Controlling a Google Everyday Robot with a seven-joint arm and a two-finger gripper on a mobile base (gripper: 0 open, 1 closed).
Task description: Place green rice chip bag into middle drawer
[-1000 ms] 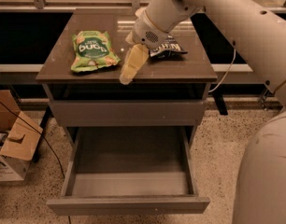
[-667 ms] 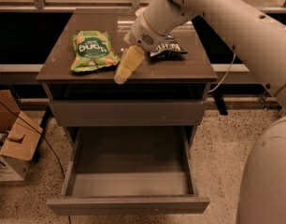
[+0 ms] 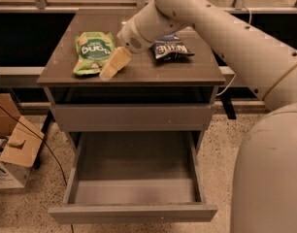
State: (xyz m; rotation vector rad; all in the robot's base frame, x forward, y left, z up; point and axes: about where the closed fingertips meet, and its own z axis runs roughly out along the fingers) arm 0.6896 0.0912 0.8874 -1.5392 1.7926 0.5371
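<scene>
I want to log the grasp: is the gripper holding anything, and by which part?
Nothing seems held. The gripper is low beside the green rice chip bag, which lies flat on the cabinet top.

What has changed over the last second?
The gripper has slid left in the view across the cabinet top toward the green rice chip bag, now at its right edge; the bag is not lifted. The bag, the dark blue chip bag and the open middle drawer stayed put.
</scene>
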